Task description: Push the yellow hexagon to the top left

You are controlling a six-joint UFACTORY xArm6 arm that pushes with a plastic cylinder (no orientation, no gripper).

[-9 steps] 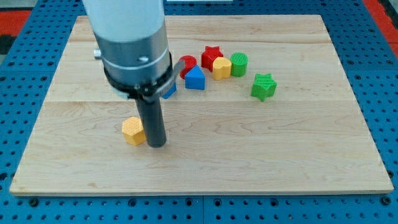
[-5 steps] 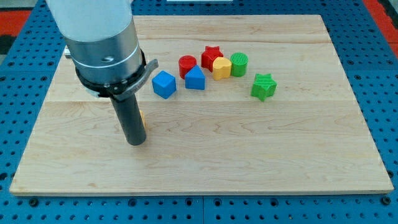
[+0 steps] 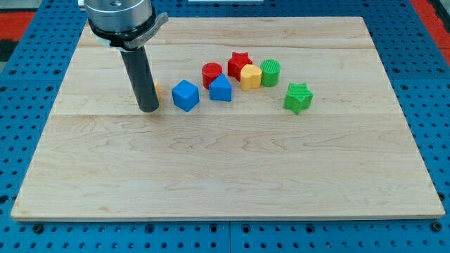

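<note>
My tip (image 3: 148,109) resting on the wooden table (image 3: 225,176) left of centre, rod hiding nearly all the yellow hexagon (image 3: 155,91) just behind it, blue cube (image 3: 185,95) sitting beside, no fingers on this rod, red star (image 3: 240,62) lying farthest back.

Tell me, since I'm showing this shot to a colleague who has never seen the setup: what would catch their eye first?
First, the dark rod coming down from the view's top left, my tip resting on the wooden board, with only a sliver of the yellow hexagon peeking out beside the rod. Next, the bright cluster right of it: a blue cube, red cylinder, red star and green star.
</note>
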